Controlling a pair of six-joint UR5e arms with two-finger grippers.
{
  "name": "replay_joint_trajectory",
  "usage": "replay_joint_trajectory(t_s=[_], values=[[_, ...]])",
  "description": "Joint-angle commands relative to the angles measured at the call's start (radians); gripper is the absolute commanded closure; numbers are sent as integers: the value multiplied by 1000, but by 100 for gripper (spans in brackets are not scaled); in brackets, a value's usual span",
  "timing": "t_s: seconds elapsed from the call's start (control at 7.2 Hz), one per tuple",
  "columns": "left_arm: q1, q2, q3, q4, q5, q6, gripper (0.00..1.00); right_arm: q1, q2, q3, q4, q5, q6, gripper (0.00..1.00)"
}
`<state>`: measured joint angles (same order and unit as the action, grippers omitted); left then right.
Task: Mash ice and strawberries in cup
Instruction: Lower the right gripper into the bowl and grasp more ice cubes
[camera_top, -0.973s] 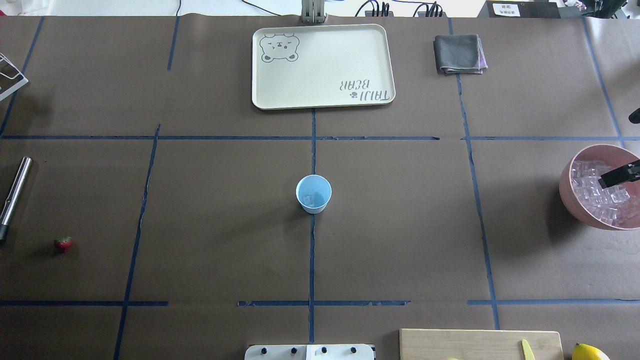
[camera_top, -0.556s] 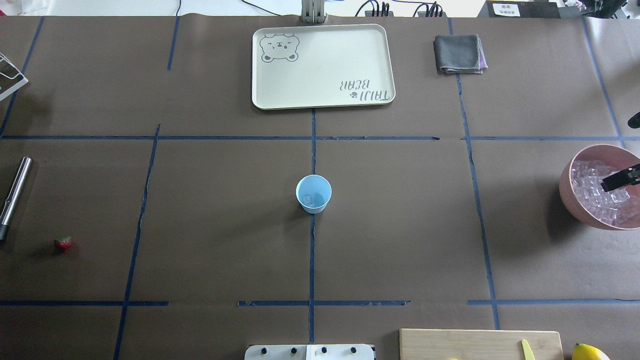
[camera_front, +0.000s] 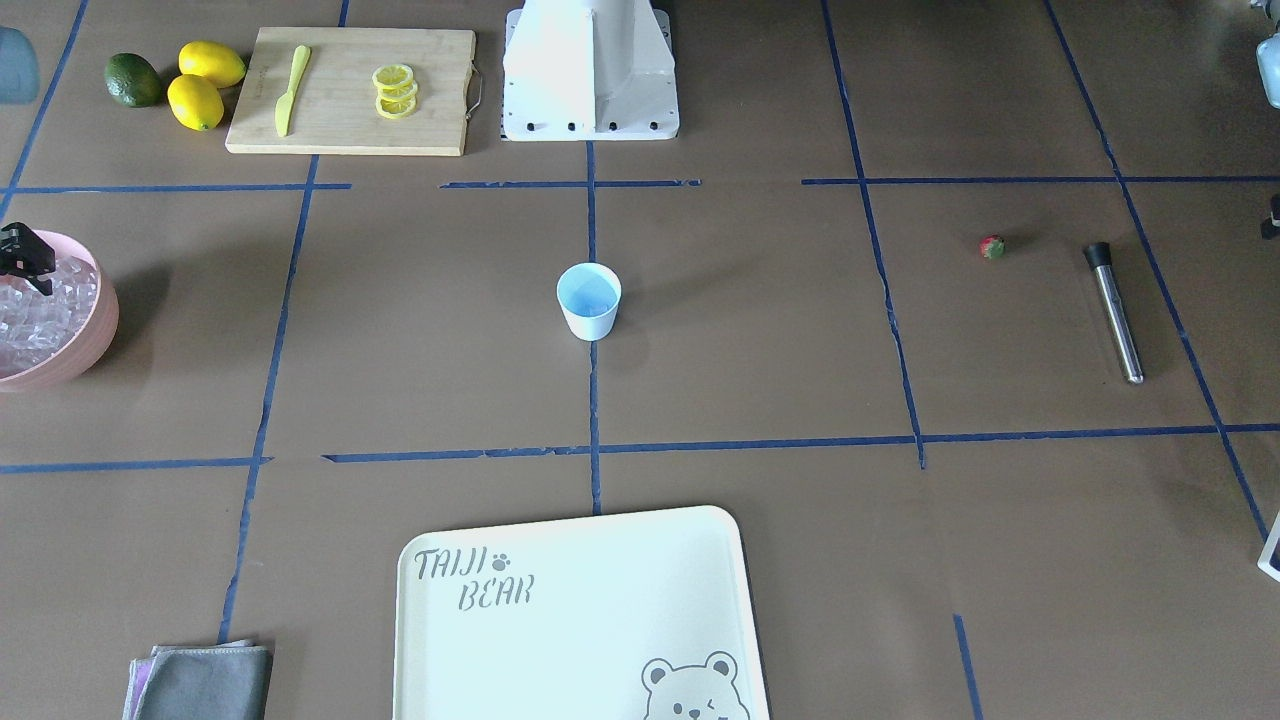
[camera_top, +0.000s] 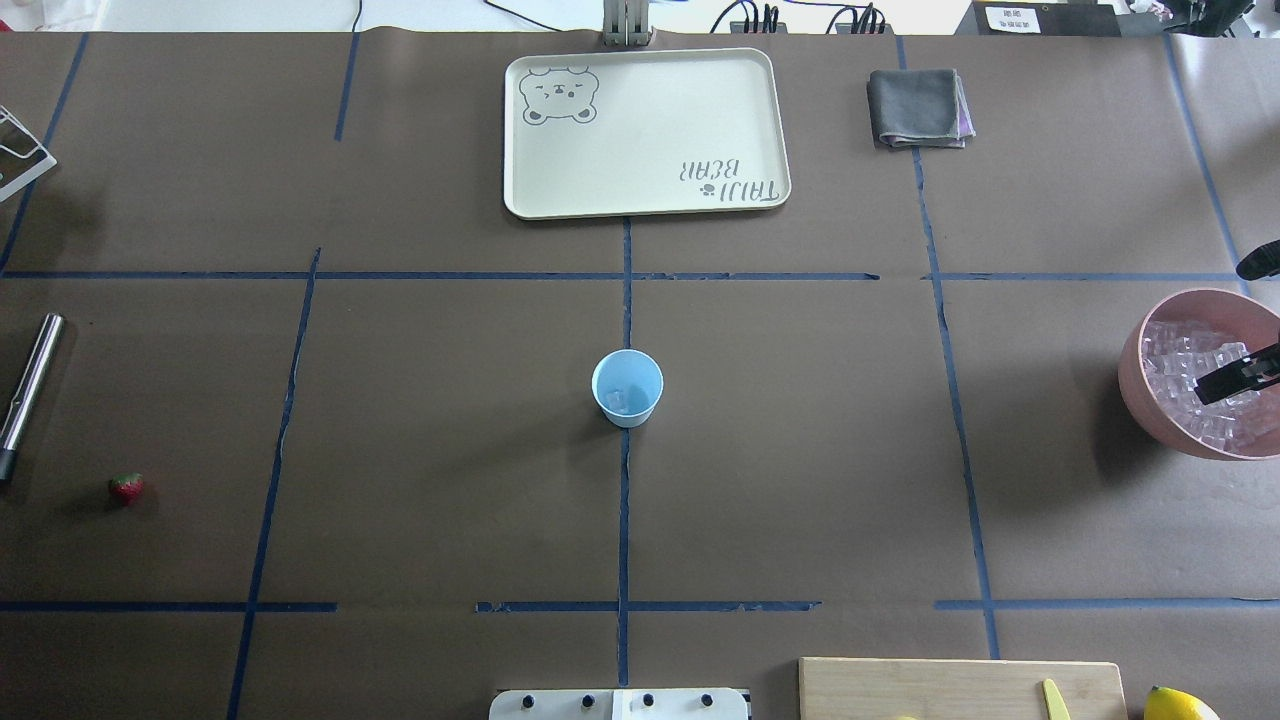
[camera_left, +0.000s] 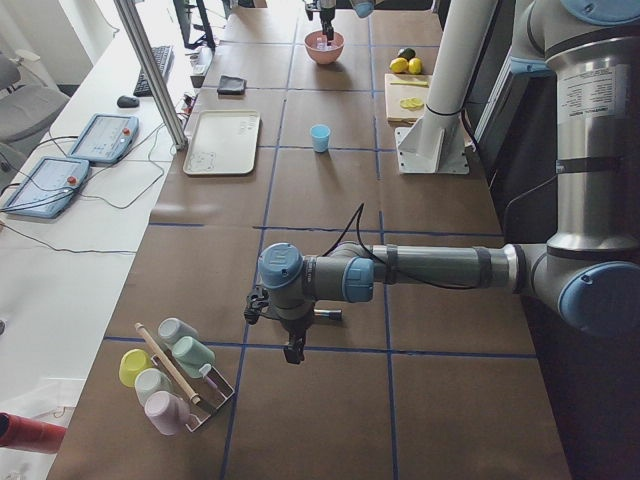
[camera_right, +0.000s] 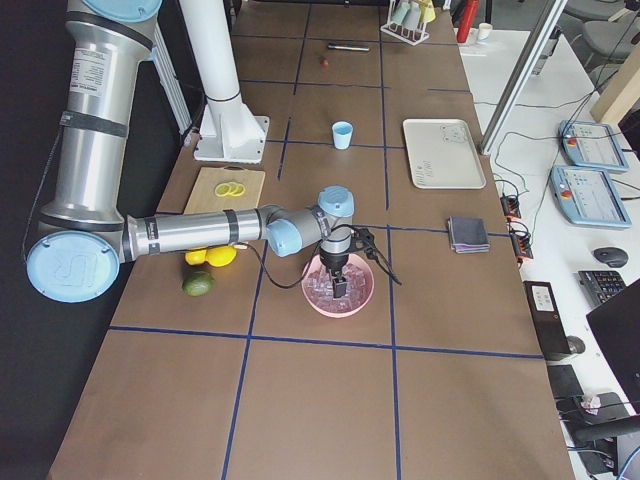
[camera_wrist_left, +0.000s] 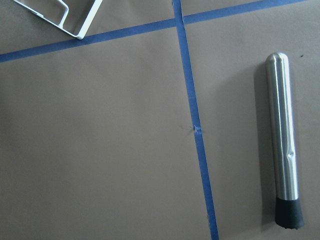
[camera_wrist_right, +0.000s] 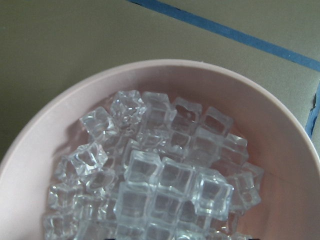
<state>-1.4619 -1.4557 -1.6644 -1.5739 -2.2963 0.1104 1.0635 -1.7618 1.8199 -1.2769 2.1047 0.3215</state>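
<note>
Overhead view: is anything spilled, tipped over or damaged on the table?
Nothing stands out. The cup stands upright, the ice sits inside the pink bowl, and the strawberry and the steel muddler lie apart on the paper.

overhead looks down on the cup (camera_top: 627, 388) from behind the robot (camera_top: 620, 705); the front view faces it from across the cup. side views look from the table (camera_left: 300, 190) ends; all four share the cup. wrist cameras hang close above rod (camera_wrist_left: 283, 140) and bowl (camera_wrist_right: 280, 125).
</note>
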Motion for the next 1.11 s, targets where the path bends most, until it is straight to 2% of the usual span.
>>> replay_joint_trajectory(t_s=[0.0,0.56,0.69,0.83,0.97], values=[[0,0,0,0,0,0,0,-5,-4,-19,1,-2,-33,12],[2,0,0,0,0,0,0,-5,-10,-19,-1,-2,-39,23],[0,0,0,0,0,0,0,-5,-10,-19,-1,0,-39,42],[2,0,0,0,0,0,0,-5,-10,-18,-1,0,-41,70],[2,0,-2,0,0,0,0,-4,-10,-11,-1,1,-41,87]])
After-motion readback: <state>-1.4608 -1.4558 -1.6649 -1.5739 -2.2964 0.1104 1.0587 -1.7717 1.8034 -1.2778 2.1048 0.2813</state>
